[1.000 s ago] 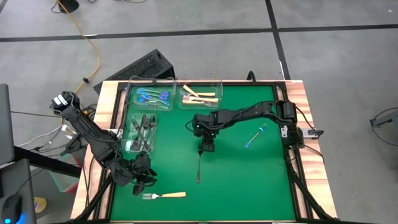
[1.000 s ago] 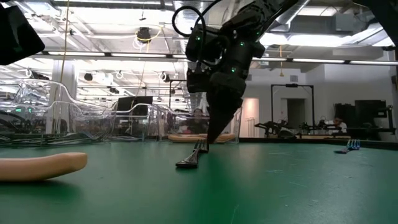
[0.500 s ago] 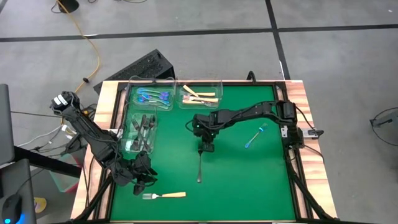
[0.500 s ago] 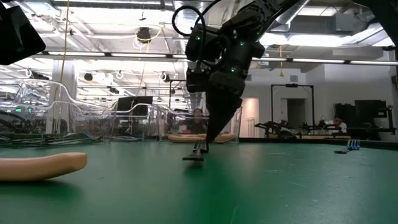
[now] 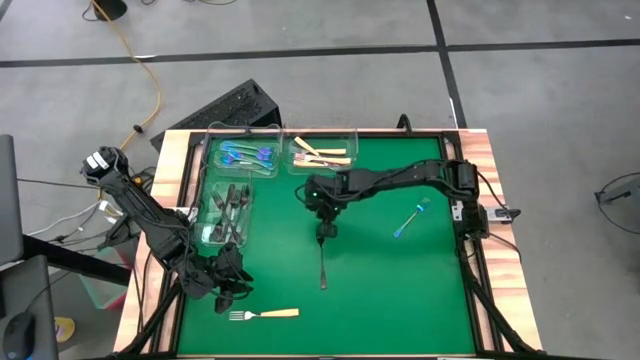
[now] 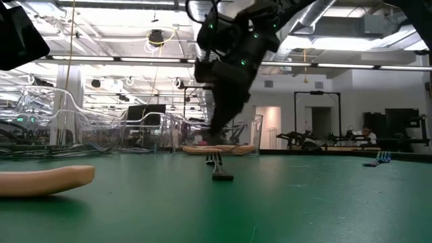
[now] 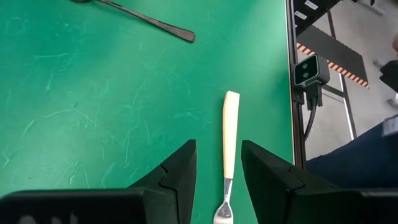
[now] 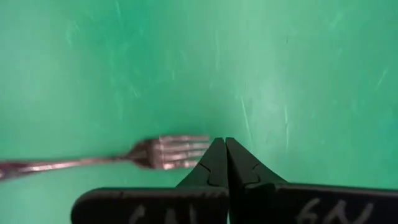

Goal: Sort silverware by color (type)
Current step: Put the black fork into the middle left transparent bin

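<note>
Near the middle of the green surface [image 5: 400, 290], the right end effector [image 5: 325, 231] has its fingers pressed together on nothing, its tips just beside the tines of the dark fork [image 5: 322, 268], which lies flat, probably a missed pinch. At the near left corner the left end effector [image 5: 226, 290] waits half spread beside the tan-handled fork [image 5: 266, 314], likely ready for picking, while the blue fork [image 5: 409, 219] lies loose on the right.

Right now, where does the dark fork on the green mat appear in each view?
High view: dark fork mid-mat, below the right gripper.
Low view: centre, handle toward camera.
Left wrist view: top edge.
Right wrist view: left, beside the shut fingertips.
Shared landmark: green mat.
</note>
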